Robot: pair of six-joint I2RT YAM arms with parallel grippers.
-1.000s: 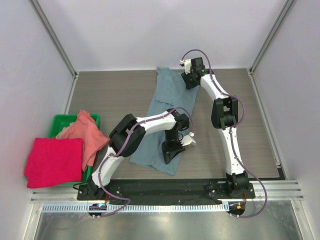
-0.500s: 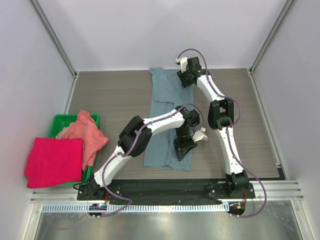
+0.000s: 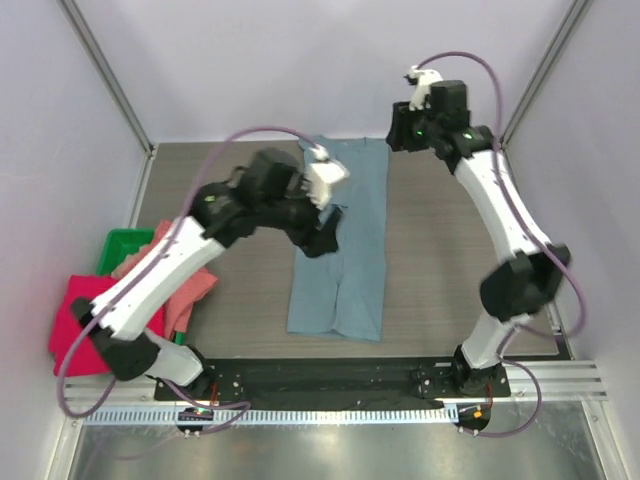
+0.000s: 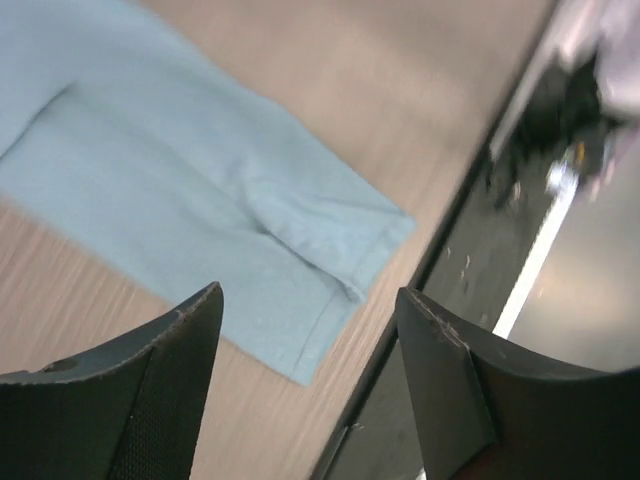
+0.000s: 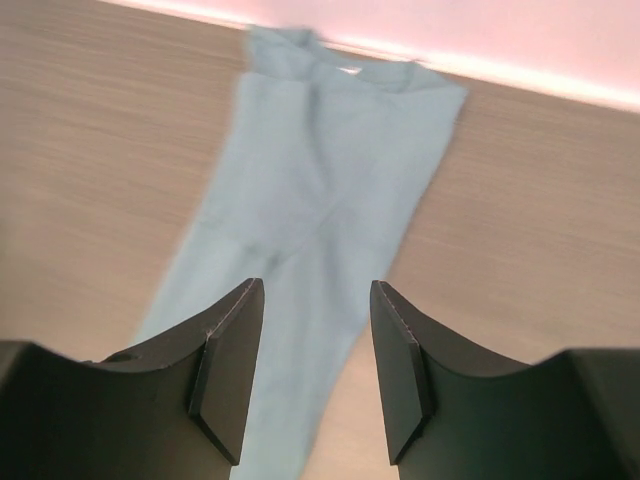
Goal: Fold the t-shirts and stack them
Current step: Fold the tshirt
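Left gripper (image 4: 305,300), right gripper (image 5: 316,290) released; blue t-shirt (image 3: 350,255) flat on wood-grain table (image 3: 430,265), pale walls (image 3: 300,70)

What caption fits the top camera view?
Left claw and right claw hover open, slate-blue t-shirt spread on the table, salmon shirt and crimson shirt at the green bin.

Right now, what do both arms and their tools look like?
The left arm and right arm are white shells with black joints, each trailing a looping purple cable. The left tool and right tool each have two broad, matte black, wedge-shaped fingers.
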